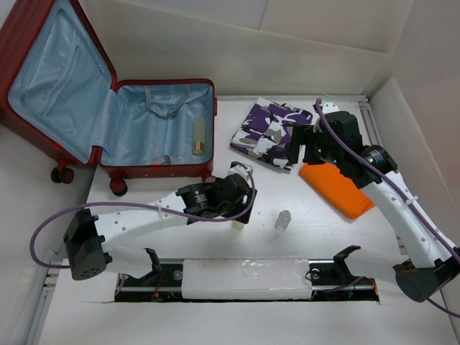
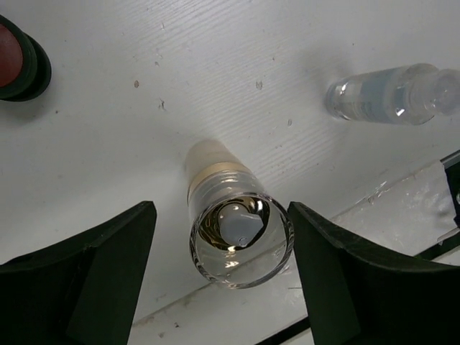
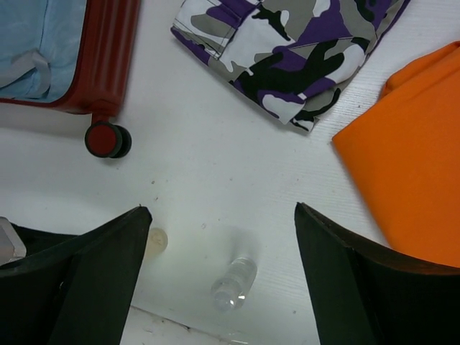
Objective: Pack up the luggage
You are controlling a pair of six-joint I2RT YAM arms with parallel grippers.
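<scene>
A cream-based bottle [image 2: 215,169] stood untouched between the wide jaws of the left gripper [image 2: 221,244], a clear bottle [image 2: 388,93] just right. The right gripper [image 3: 219,237] gaped beside a camouflage garment [image 3: 287,50] and orange cloth [image 3: 413,151]. The luggage [image 1: 72,93] lay open far left.

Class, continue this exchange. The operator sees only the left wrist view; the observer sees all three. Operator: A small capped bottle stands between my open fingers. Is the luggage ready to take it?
Observer: Yes. The luggage is open at the far left, with its blue lining showing.
Operator: Is anything packed already?
Observer: One yellowish bottle lies in the half that rests flat.
Operator: What else is left to pack?
Observer: A purple camouflage garment and an orange cloth lie side by side on the right.
</scene>
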